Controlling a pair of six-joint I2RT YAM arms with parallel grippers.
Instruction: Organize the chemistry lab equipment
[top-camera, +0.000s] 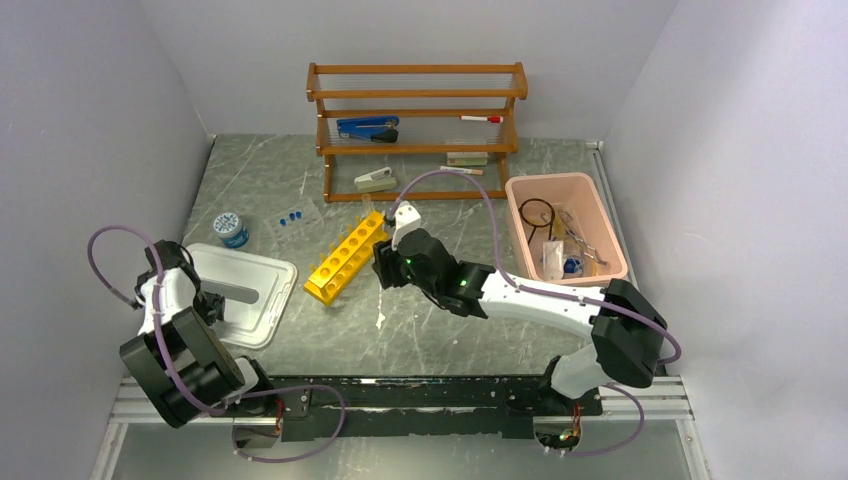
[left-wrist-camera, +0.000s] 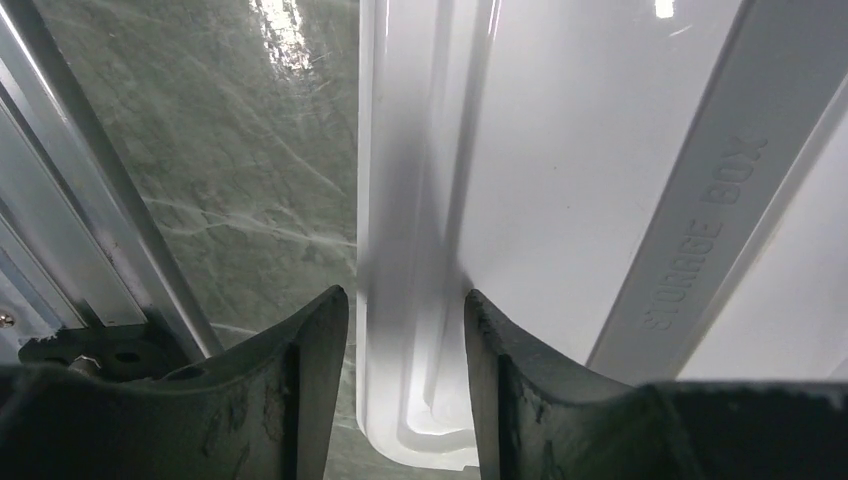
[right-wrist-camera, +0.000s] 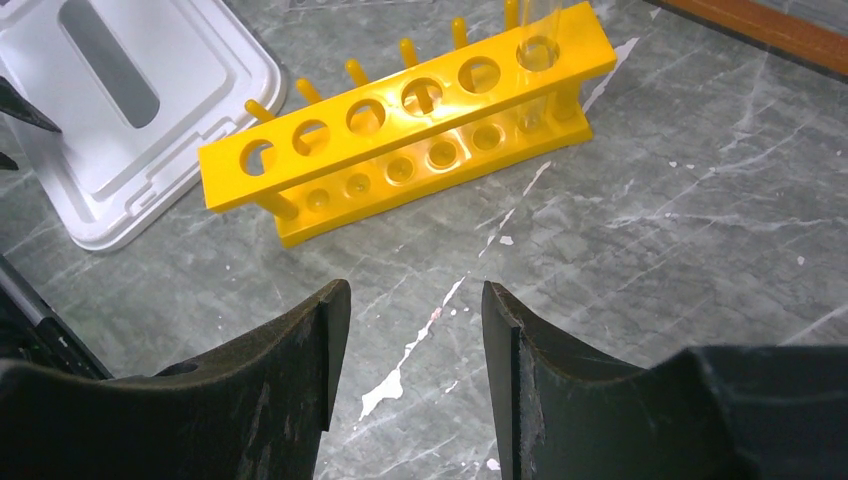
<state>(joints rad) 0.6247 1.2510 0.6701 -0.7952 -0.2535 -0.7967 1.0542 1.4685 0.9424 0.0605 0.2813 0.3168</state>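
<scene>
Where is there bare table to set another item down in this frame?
Bare marble: the far-left corner between the wooden shelf and the blue-lidded jar; the near-centre strip before the yellow rack, between white lid and right arm. Crowded: jar, clear bag and rack cluster mid-left; the pink bin holds items.

Grey-green marbled table (top-camera: 340, 340), white scuffs near centre. Plain pale back wall (top-camera: 420, 30) at 12 o'clock, side walls (top-camera: 80, 120) at 9 and 3. Wooden shelf (top-camera: 417, 93) at 12 o'clock by back wall. Metal rail (top-camera: 660, 400) along 6 o'clock edge. Even light.
</scene>
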